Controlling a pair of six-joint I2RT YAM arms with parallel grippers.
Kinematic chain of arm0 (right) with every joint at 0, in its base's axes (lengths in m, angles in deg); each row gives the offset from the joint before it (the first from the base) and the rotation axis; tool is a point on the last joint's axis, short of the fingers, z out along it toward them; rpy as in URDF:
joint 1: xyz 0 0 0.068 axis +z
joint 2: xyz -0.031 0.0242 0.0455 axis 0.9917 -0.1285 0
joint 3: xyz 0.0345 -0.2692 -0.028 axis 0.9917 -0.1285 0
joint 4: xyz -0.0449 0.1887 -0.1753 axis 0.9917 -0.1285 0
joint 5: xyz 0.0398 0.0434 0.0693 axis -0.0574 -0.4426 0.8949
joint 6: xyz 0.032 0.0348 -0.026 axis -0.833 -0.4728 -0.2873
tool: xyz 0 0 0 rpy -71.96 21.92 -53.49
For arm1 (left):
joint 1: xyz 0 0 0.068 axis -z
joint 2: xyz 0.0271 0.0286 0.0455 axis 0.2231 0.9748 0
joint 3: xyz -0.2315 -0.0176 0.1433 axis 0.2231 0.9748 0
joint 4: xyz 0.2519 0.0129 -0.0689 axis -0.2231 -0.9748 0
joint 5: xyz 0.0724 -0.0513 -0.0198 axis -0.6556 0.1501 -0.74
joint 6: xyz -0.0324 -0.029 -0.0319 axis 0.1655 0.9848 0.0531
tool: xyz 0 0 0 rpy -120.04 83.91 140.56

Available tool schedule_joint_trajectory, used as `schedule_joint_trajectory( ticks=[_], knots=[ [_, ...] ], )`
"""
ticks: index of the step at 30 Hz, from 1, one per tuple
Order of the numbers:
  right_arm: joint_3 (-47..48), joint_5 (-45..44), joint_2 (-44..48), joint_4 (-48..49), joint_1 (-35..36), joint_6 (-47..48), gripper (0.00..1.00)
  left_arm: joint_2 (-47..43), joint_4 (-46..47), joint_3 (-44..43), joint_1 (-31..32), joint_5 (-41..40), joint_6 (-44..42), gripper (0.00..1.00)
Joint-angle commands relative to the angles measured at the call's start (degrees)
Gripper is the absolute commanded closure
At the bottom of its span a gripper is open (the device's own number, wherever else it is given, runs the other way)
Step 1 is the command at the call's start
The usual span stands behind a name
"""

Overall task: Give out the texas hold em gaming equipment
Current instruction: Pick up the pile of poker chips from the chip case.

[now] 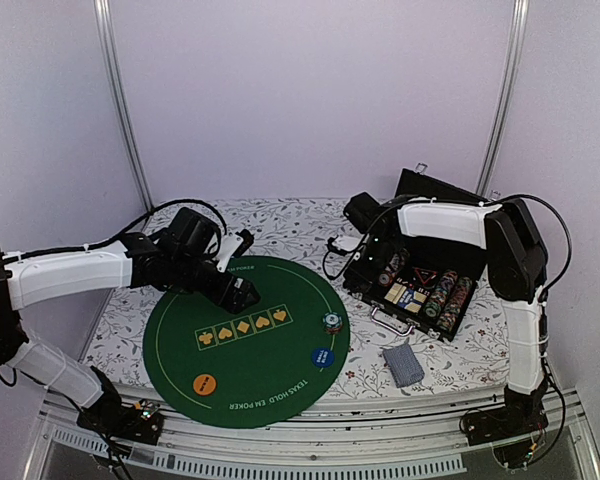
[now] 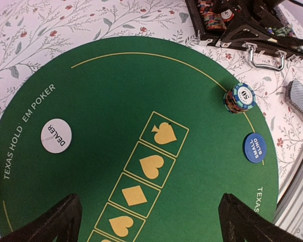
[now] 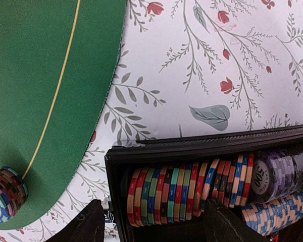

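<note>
On the green poker mat [image 1: 245,345] stand a small stack of striped chips [image 1: 331,322], a blue button [image 1: 322,357] and an orange button [image 1: 206,382]. The left wrist view also shows a white dealer button [image 2: 56,135], the chip stack [image 2: 240,98] and the blue button [image 2: 254,147]. My left gripper [image 2: 149,227] hovers open over the mat's suit boxes, holding nothing. My right gripper [image 3: 151,227] is open at the left end of the black case [image 1: 420,285], its fingers astride a row of striped chips [image 3: 187,196]. A deck of cards [image 1: 403,363] lies on the tablecloth.
The case's raised lid [image 1: 435,190] stands behind the right arm, and its metal handle [image 2: 265,58] faces the mat. More chip rows [image 3: 278,176] fill the case. The first chip stack [image 3: 5,194] sits at the mat's edge near the case. The table's front rail [image 1: 310,440] runs below.
</note>
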Motion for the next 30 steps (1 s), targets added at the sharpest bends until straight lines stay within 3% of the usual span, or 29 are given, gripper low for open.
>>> schedule_joint_trajectory(
  ticks=[1,8,20,30],
  knots=[
    [-0.87,-2.04,-0.82,0.03,-3.99,-0.99,0.31,-0.29,0.15,0.71,-0.79,-0.28,-0.81,0.03],
    [1.26,-0.60,-2.35,-0.26,-4.40,-0.46,0.31,-0.17,0.47,0.80,-0.90,-0.36,-0.54,0.03],
    [3.06,0.56,-3.97,0.13,-4.79,-0.80,0.49,-1.18,0.44,1.58,-0.88,-0.71,-0.44,0.03],
    [5.61,1.76,-5.39,-0.21,-6.76,-1.34,0.53,-1.63,0.26,2.14,-0.93,-1.11,-0.37,0.03]
  ],
)
